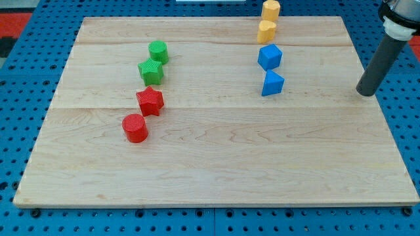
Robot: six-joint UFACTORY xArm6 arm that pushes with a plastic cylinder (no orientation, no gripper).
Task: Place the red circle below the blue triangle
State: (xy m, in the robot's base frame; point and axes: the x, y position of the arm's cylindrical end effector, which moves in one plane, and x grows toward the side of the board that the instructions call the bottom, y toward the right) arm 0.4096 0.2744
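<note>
The red circle (135,128) lies on the wooden board (216,164) at the view's left, just below-left of the red star (150,101). The blue triangle (272,84) sits right of the board's middle, directly below the blue cube-like block (270,58). My tip (365,93) rests near the board's right edge, well to the right of the blue triangle and far from the red circle. It touches no block.
A green circle (158,52) and a green star (151,71) sit above the red star. Two yellow blocks (270,10) (267,31) stand at the board's top edge above the blue ones. A blue pegboard (20,131) surrounds the board.
</note>
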